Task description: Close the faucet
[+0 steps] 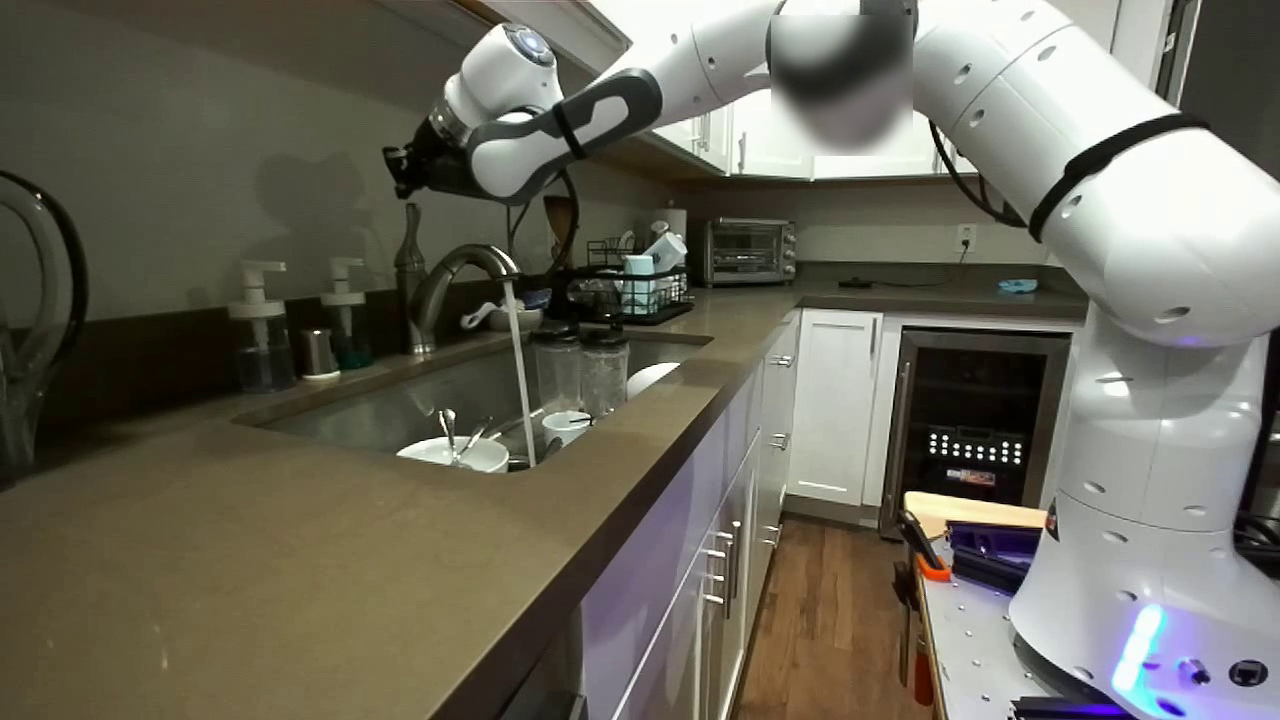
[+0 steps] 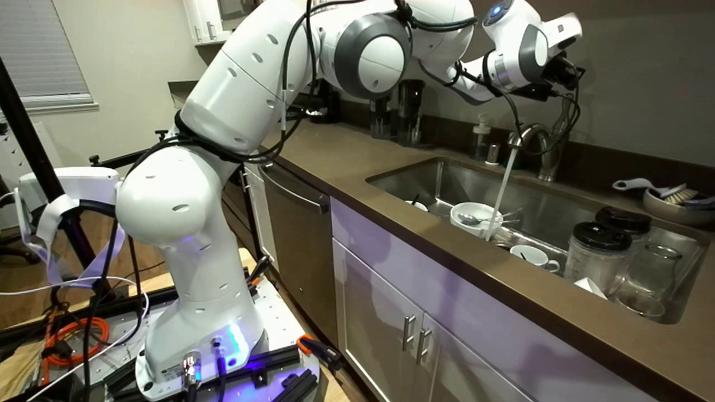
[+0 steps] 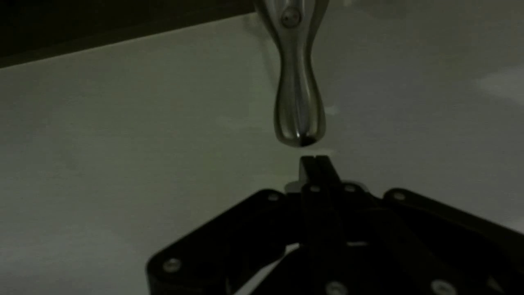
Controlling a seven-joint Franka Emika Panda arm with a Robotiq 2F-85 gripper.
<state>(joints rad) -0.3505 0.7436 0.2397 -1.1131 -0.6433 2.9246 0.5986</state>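
Note:
The silver gooseneck faucet (image 1: 455, 270) stands behind the sink, and a stream of water (image 1: 521, 375) runs from its spout. It also shows in an exterior view (image 2: 550, 159), partly behind cables. Its upright lever handle (image 1: 409, 250) rises beside the spout; the handle's rounded end (image 3: 300, 119) fills the upper middle of the wrist view. My gripper (image 3: 314, 157) is shut, its two fingertips together with nothing between them. In the wrist view the tips lie just below the handle's end with a small gap. In an exterior view the gripper (image 1: 396, 172) is just above the handle's top.
The steel sink (image 2: 438, 173) holds a white bowl (image 1: 480, 456), cups and lidded clear jars (image 2: 597, 251). Soap dispensers (image 1: 262, 335) stand beside the faucet. A dish rack (image 1: 655, 295) is beyond it. The wall is close behind the handle, and upper cabinets (image 1: 765, 135) hang above the counter.

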